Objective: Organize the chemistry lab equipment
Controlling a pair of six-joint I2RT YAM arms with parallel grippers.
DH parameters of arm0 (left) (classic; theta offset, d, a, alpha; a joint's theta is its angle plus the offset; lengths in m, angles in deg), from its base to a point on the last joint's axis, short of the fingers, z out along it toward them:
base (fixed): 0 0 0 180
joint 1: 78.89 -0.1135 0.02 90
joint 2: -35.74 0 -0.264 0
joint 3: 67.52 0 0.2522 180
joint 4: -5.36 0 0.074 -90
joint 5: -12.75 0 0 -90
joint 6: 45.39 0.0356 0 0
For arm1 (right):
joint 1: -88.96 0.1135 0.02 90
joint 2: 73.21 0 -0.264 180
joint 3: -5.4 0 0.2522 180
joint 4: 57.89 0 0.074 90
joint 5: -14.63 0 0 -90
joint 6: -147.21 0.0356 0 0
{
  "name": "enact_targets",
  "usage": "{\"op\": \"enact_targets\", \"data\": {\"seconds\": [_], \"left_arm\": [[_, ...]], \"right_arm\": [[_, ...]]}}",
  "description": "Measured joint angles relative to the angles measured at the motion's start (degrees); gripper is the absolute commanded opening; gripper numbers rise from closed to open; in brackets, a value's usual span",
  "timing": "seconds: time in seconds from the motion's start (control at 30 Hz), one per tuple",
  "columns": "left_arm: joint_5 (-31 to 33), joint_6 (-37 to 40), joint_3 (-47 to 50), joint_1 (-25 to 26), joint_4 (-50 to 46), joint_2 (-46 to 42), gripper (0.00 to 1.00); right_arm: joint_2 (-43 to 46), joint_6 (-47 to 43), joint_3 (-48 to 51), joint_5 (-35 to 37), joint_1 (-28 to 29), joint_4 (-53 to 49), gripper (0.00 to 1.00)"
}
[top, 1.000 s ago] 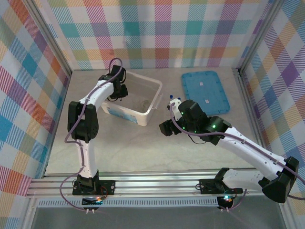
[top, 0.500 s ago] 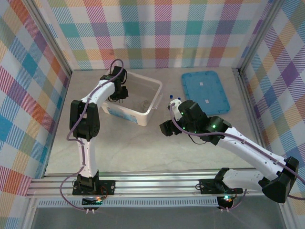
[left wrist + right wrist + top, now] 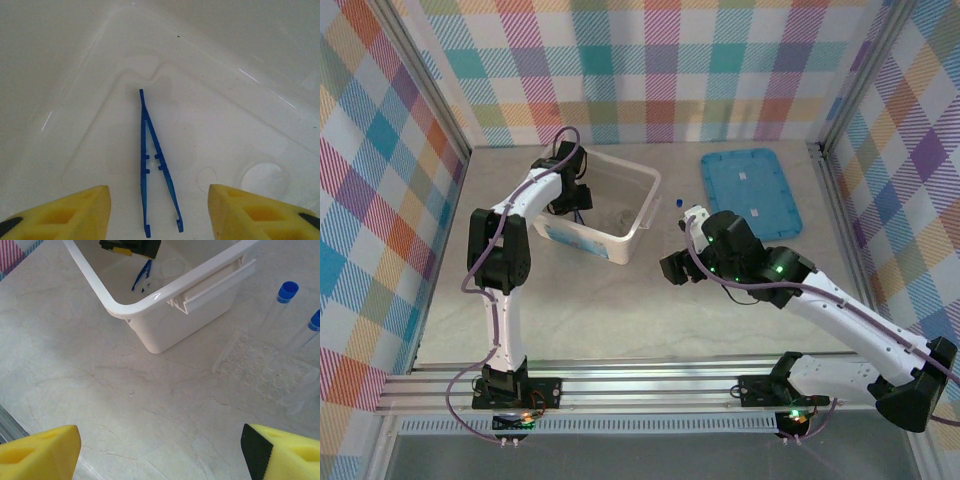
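Now that our left tool [image 3: 157, 200] is newly open, we count the blue tweezers [image 3: 145, 120] stowed on the box [image 3: 75, 75] floor; our open right tool [image 3: 160, 440] faces capped tubes [image 3: 288, 291] at two o'clock.

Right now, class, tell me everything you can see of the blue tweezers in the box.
The blue tweezers look like thin dark-blue plastic. Two slim arms join at a pointed end far from the left wrist camera and spread apart toward it, with small nubs facing each other midway along. They lie flat on the floor of the translucent white box, touching nothing else. The open left gripper hangs over their spread end, its yellow fingers clear on either side. A round clear dish sits apart to the right.
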Motion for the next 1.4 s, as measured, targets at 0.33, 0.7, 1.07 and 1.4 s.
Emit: {"op": "enact_targets", "data": {"seconds": [0.33, 0.7, 1.07, 1.4], "left_arm": [[-0.17, -0.46, 11.56, 2.03, 2.51, -8.33, 0.57], [-0.63, -1.73, 20.39, 3.23, 5.99, -14.01, 0.58], [-3.21, -1.66, 25.97, 4.39, 6.36, -20.87, 0.58], [-5.62, -1.49, 29.75, 8.15, 6.38, -25.03, 0.58]], "right_arm": [[-0.85, 0.63, 0.0, 3.04, 0.02, -0.57, 0.86], [-3.54, 2.99, -0.07, 6.16, 0.0, -1.07, 0.87], [-3.74, 5.7, -0.13, 6.34, -0.11, -1.11, 0.87], [-3.56, 7.74, -0.13, 7.1, -2.62, -1.16, 0.87]]}}
